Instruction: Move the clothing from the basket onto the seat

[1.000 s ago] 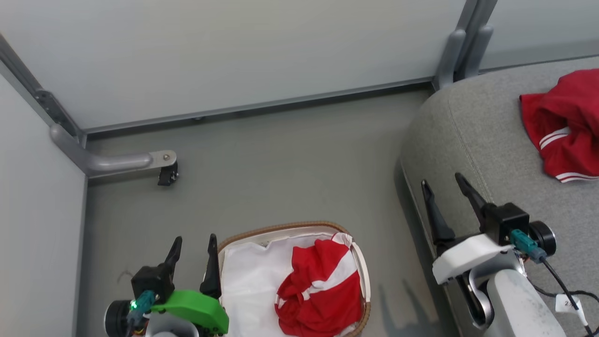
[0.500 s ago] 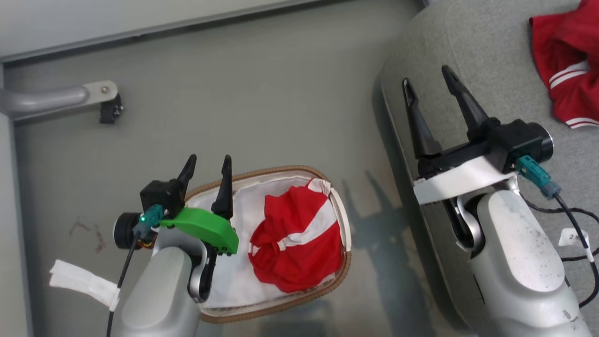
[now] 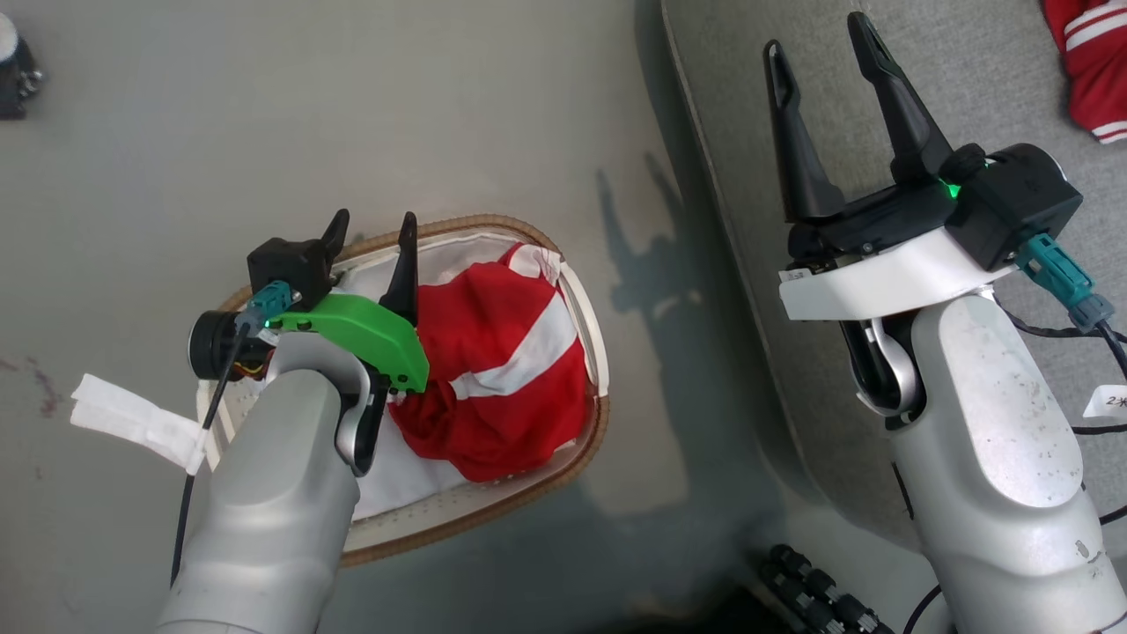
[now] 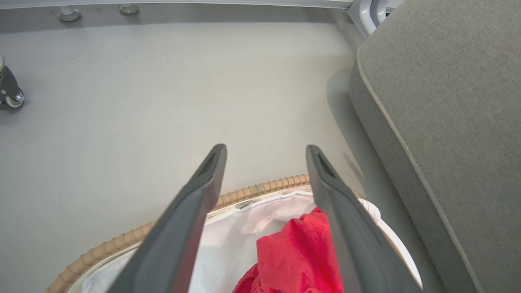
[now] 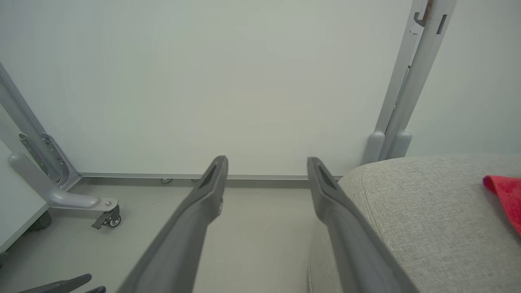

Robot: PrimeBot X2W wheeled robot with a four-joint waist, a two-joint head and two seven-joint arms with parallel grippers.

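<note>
**Striped Garment Seen in Basket, Both Grippers Held Open**

In the head view, a crumpled red-and-white garment (image 3: 502, 370) is seen lying in the basket (image 3: 604, 414) on the floor (image 3: 176, 132), on top of the white liner (image 3: 414, 493). The left gripper (image 3: 373, 220) is held over the basket's far rim, its fingers spread apart with nothing between them, and its wrist is capped by a green cover (image 3: 370, 330). The right gripper (image 3: 816, 35) is held above the edge of the seat (image 3: 968, 79), likewise wide open and empty. A second garment (image 3: 1092, 70) is seen on the seat at the upper right corner, well apart from the basket.

From the left wrist view, the woven brown rim is shown crossing beneath the parted fingers, whose tips reach past it over bare floor. The seat is shown there piped along its edge, and a caster (image 4: 10, 91) is caught at the far left. From the right wrist view, a pale wall panel (image 5: 203, 81) is added beyond the fingers, with a red corner of the second garment on the seat.

A paper tag (image 3: 1108, 402) is hung on the right arm's cable, but its dark marking is too small to be read.
</note>
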